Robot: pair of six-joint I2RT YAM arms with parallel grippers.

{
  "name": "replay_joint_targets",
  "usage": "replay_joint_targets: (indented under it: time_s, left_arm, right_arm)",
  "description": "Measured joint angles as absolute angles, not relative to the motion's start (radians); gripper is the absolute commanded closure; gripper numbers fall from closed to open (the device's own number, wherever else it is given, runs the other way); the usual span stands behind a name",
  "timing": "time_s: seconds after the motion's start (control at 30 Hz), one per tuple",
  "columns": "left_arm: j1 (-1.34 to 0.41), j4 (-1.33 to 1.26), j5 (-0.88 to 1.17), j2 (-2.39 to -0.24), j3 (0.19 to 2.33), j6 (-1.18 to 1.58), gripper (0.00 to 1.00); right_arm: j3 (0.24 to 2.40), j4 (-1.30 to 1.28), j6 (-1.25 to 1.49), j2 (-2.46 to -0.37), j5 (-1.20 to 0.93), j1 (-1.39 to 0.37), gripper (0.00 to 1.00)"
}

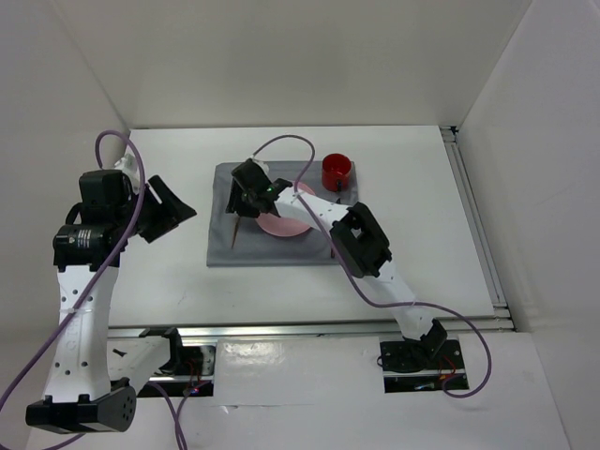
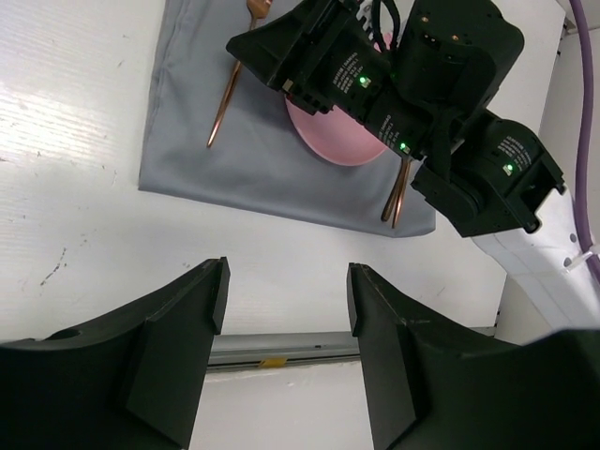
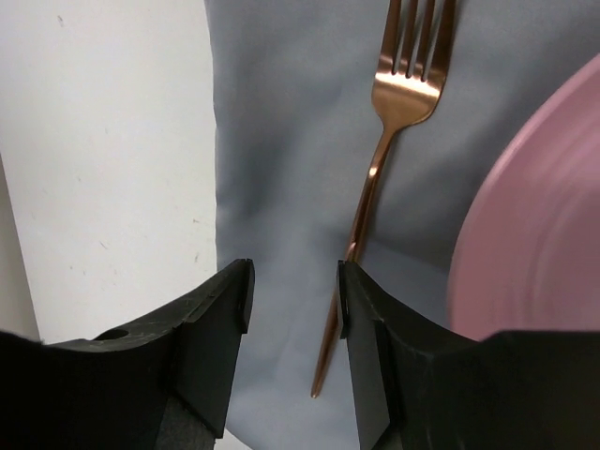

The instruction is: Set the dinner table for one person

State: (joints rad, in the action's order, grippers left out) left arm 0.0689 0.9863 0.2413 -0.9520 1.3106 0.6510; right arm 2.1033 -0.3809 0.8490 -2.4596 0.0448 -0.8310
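A white dinner table [image 1: 422, 206] fills the view from above, inside white walls, with two robot arms mounted at its near edge. A grey cloth mat [image 1: 225, 248] lies in the middle of the table. On the mat sits a round pink plate [image 1: 281, 225], partly covered by the right arm that reaches over it. The part of the plate that shows is plain pink.

A red cup [image 1: 337, 172] stands upright at the far right corner of the mat, just beyond the plate. Its inside looks dark, and what it holds cannot be made out.

A copper fork [image 3: 375, 159] lies flat on the mat just left of the plate, tines pointing to the far side. The right gripper [image 3: 292, 281] hangs low over the middle of the fork's handle. Its fingers are moderately parted. The handle runs along the inner edge of one finger and rests on the cloth, not pinched.

On the mat to the right of the plate, thin copper cutlery handles [image 2: 397, 192] stick out from under the right arm. Which pieces they are cannot be told.

The left gripper [image 2: 286, 291] hovers over bare table to the left of the mat, well apart from it. Its fingers are spread wide around nothing.
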Motion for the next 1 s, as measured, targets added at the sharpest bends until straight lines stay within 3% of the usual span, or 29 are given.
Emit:
replay_joint_targets:
  time_s: [0.2, 0.27, 0.47, 0.63, 0.8, 1.0]
  left_arm:
    - [0.069, 0.986, 0.228, -0.953, 1.316, 0.623, 0.29]
    - [0.069, 0.990, 0.223, -0.960, 1.330, 0.607, 0.29]
    - [0.069, 0.986, 0.204, -0.985, 1.354, 0.579, 0.29]
    - [0.069, 0.968, 0.197, -0.986, 1.348, 0.578, 0.29]
    - [0.069, 0.926, 0.198, -0.979, 1.298, 0.581, 0.29]
    - [0.069, 0.905, 0.190, -0.995, 1.279, 0.580, 0.29]
  right_arm:
    - [1.983, -0.382, 0.772, -2.311, 0.055, -0.831, 0.08]
    - [1.917, -0.385, 0.741, -2.199, 0.077, -0.832, 0.01]
    - [1.757, -0.430, 0.670, -1.807, 0.214, -0.829, 0.00]
    - [1.554, -0.624, 0.685, -1.497, 0.374, -0.753, 0.00]
    - [1.348, -0.888, 0.750, -1.307, 0.495, -0.561, 0.00]
    - [1.199, -1.024, 0.796, -1.110, 0.519, -0.511, 0.00]
